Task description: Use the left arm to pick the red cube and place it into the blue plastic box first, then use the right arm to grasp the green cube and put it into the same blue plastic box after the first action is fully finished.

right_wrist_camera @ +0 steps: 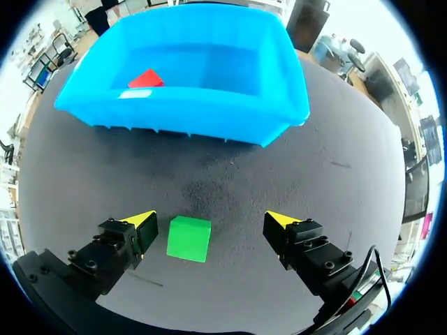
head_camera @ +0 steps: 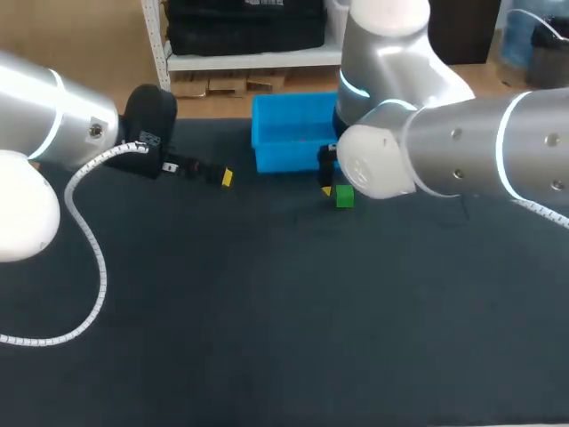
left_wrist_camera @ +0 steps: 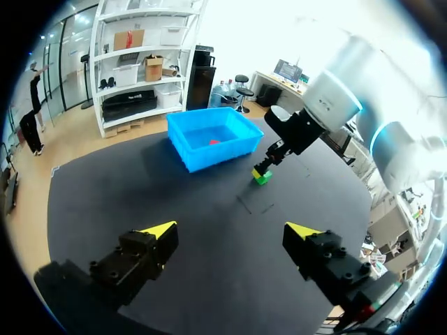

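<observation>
The red cube [right_wrist_camera: 145,78] is lying inside the blue plastic box [right_wrist_camera: 279,118], on its floor and close to the wall nearest the right hand [right_wrist_camera: 211,220]. The box is standing upright toward the far edge of the dark surface [head_camera: 267,311], with its open top facing up. In the head view part of it is being hidden by the right arm, which is coming in from the right and bending over that end of the box.

The green cube [right_wrist_camera: 188,239] is resting on the surface just in front of the box, apart from its near wall. The right hand is being held low over the surface with its fingers spread wide, one on either side of the green cube. The cube is sitting just beside one yellow fingertip and well apart from the other, so it is not being gripped. In the left wrist view one yellow tip is being shown right at the cube, though whether it is touching cannot be told.

The left hand [left_wrist_camera: 231,229] is being held above the surface, to the left of the box in the head view and pointing toward it. Its two fingers are being held wide apart, and only bare surface is showing between them. The box, the green cube and the right hand are all lying ahead of it, well apart from its fingertips.
</observation>
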You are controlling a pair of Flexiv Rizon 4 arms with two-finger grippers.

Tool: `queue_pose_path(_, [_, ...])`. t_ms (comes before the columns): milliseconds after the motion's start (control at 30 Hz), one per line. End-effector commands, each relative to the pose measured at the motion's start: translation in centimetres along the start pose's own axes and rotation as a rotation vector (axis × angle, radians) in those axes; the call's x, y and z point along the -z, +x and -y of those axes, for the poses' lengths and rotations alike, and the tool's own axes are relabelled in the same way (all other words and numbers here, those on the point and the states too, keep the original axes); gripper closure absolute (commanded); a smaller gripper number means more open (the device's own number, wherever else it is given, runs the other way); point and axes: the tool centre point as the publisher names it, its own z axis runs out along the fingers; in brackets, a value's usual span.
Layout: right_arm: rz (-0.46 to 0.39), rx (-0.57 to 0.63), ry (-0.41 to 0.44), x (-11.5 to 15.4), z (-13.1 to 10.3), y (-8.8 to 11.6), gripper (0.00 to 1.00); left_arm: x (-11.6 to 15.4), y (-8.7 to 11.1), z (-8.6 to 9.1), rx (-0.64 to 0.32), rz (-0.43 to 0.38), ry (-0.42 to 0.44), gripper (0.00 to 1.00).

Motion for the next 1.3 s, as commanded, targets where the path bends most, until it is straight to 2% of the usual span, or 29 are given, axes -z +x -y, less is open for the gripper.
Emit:
queue_pose_path(33, [-0.013,0.0,0.006,-0.4,-0.2,-0.1,0.0,0.0,0.1,-0.2,-0.002,0.005,0.007,0.0])
queue_pose_path(333, [-0.03,-0.016,0.012,-1.2,0.4,0.8,0.0,0.0,0.1,-0.2,-0.002,0.005,0.007,0.0])
queue_pose_path(767, [-0.037,-0.02,0.012,-1.6,0.0,1.1,0.0,0.0,0.1,-0.2,-0.002,0.005,0.007,0.0])
queue_pose_path(800, [-0.037,-0.021,0.012,-1.7,-0.1,1.1,0.04,0.0,0.1,-0.2,-0.002,0.005,0.007,0.0])
queue_pose_path(833, [-0.037,-0.021,0.011,-1.7,-0.1,1.0,0.46,0.0,0.1,-0.2,-0.002,0.005,0.007,0.0])
queue_pose_path(867, [-0.035,-0.026,0.008,-1.7,-0.1,1.0,0.68,0.0,0.1,-0.2,-0.002,0.005,0.007,0.0])
queue_pose_path(900, [-0.035,-0.025,0.009,-1.8,-0.1,1.0,1.0,0.0,0.1,-0.2,-0.002,0.005,0.007,0.0])
queue_pose_path(1300, [-0.039,-0.021,0.004,-1.8,-0.2,1.2,1.0,0.0,0.1,-0.2,-0.002,0.005,0.007,0.0])
